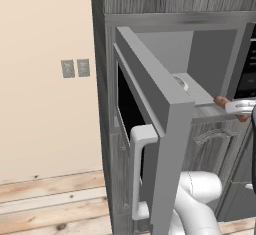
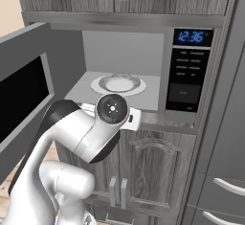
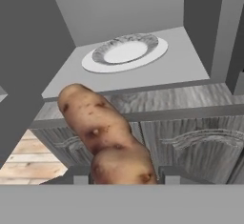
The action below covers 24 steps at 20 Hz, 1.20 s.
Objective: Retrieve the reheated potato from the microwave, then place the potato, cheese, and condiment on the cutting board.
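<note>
One potato (image 3: pixel 107 139) is pinched in the end effector (image 3: pixel 121 180), its lower end cut off; one plate (image 3: pixel 125 52) sits far inside the open microwave (image 2: pixel 191 71).

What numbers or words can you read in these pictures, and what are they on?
"12:36" in blue digits on the clock display at the top of the microwave control panel.
The button labels below the clock are too small and blurred to read.
The two wall plates in the left base view carry no readable text.
</note>
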{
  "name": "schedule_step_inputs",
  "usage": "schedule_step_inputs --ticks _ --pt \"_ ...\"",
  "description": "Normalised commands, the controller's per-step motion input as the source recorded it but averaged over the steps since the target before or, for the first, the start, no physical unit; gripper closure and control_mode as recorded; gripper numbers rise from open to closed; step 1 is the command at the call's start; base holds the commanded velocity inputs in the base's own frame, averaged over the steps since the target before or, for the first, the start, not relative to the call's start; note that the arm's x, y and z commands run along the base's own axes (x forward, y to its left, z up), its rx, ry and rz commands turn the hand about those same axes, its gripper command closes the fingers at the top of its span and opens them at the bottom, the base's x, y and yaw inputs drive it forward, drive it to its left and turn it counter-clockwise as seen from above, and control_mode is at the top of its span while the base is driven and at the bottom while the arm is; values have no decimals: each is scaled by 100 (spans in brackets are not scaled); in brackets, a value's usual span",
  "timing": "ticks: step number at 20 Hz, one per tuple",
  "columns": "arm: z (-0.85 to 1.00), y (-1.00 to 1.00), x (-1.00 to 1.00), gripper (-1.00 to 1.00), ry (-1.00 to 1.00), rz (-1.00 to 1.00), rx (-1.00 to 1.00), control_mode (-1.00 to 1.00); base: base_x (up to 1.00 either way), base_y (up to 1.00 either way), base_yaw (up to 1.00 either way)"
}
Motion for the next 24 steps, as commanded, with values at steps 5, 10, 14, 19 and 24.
schedule_step_inputs --ticks 5,10,14,19,24 --pt "0 0 0 100 0 0 0 -100 0 0 0" --pt "0 0 0 100 0 0 0 -100 0 0 0" --pt "0 0 0 100 0 0 0 -100 0 0 0" --pt "0 0 0 100 0 0 0 -100 0 0 0" --pt "0 0 0 100 0 0 0 100 0 0 0"
